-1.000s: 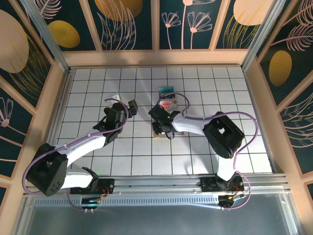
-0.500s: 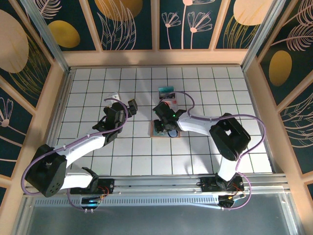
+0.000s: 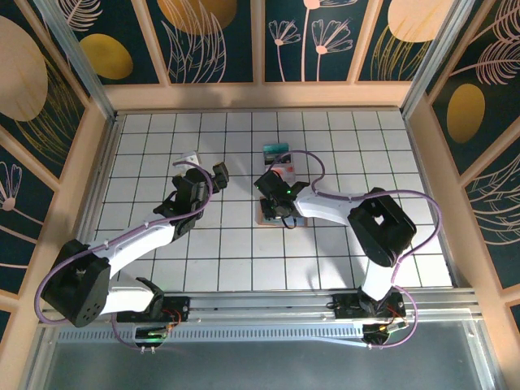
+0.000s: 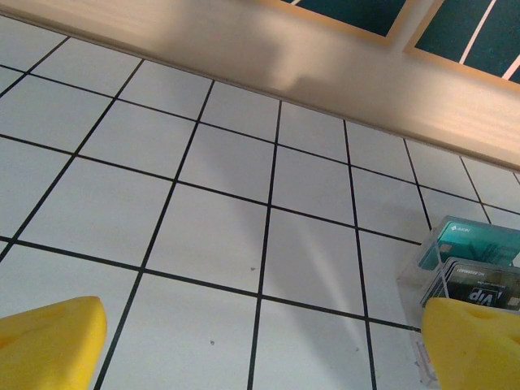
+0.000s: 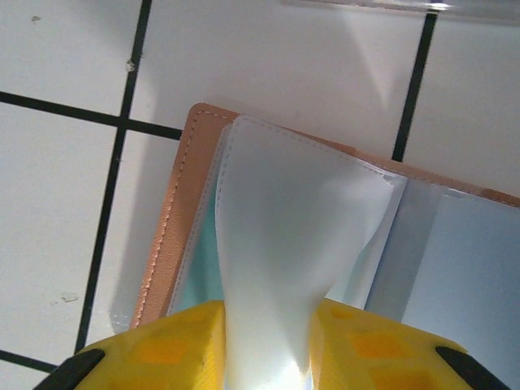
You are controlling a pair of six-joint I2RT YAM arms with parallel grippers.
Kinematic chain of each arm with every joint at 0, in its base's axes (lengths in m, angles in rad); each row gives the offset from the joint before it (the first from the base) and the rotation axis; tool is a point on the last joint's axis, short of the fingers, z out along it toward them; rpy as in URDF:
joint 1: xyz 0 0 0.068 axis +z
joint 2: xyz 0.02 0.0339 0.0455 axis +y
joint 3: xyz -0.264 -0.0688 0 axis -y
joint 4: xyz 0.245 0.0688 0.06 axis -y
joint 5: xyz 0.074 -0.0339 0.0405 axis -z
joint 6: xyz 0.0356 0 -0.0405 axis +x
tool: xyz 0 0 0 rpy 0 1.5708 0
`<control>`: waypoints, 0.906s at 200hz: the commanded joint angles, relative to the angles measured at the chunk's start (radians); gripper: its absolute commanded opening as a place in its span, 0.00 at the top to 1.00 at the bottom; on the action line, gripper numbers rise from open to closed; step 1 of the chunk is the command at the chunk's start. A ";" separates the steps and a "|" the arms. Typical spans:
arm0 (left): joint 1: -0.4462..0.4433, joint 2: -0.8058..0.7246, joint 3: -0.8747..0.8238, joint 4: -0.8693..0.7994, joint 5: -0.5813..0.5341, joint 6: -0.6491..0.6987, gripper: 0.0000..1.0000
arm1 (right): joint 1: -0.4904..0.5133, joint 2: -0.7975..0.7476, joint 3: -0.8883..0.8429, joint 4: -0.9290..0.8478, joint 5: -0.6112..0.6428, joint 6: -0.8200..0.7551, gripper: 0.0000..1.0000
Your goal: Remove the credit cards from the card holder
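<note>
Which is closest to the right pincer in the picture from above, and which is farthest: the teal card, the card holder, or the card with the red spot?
1. card holder, right under the right pincer, which pinches it.
2. card with the red spot, just behind the holder.
3. teal card, farthest back.

The dark card has the letters "VIP" on it in white. The teal card behind it has small white writing, too tiny to read.
</note>
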 commanded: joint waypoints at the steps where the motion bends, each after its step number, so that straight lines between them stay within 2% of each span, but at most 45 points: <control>1: 0.008 -0.016 0.023 -0.011 -0.018 0.017 0.01 | -0.001 -0.028 0.029 -0.051 0.078 0.025 0.68; 36: 0.008 -0.017 0.021 -0.008 -0.015 0.017 0.01 | -0.002 -0.038 0.024 -0.074 0.116 0.045 0.65; 83: 0.008 -0.021 0.021 -0.007 -0.008 0.017 0.01 | -0.002 -0.069 0.003 -0.082 0.156 0.076 0.55; 181: 0.008 -0.031 0.020 -0.014 -0.011 0.024 0.01 | -0.049 -0.132 -0.080 -0.092 0.171 0.131 0.54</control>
